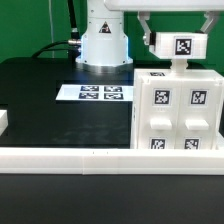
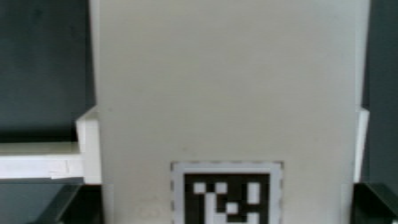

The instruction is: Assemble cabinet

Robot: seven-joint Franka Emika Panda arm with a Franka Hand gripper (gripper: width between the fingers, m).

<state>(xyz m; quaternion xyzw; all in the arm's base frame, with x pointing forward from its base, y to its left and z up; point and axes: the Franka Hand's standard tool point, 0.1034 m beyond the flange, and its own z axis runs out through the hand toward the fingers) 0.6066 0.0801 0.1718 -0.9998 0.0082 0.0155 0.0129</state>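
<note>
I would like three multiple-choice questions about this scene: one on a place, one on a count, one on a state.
1. In the exterior view, the marker board lies: A) left of the cabinet; B) on top of it; C) right of it.
2. Tags on the marker board: A) two; B) four; C) six.
3. The cabinet is: A) standing upright; B) tipped onto the marker board; C) split into scattered pieces.

Answers:
1 A: the board is nearer that view's left edge.
2 B: two rows of two tags show.
3 A: its tagged front is vertical and in one piece, apart from the board.

White cabinet (image 1: pixel 176 118) w/ blk-wht tags (image 1: pixel 161 98)
</note>
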